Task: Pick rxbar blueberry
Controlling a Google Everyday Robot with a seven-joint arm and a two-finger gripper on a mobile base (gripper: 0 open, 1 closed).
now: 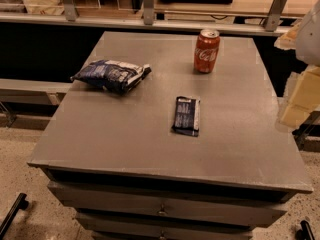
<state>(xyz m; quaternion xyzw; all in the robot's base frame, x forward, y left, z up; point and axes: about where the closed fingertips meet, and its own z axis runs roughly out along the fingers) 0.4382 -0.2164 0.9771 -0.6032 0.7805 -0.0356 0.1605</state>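
The rxbar blueberry (186, 115) is a small flat dark wrapper with a white panel. It lies flat near the middle of the grey table top (125, 134), its long side pointing away from me. My gripper (296, 106) shows as a pale blurred shape at the right edge of the view, beside the table's right side. It is well to the right of the bar and apart from it.
A red soda can (206, 50) stands upright at the back, behind the bar. A puffy dark-blue-and-white snack bag (112, 75) lies at the back left. The table has drawers (160, 209) in front. A counter with metal posts (148, 4) runs behind.
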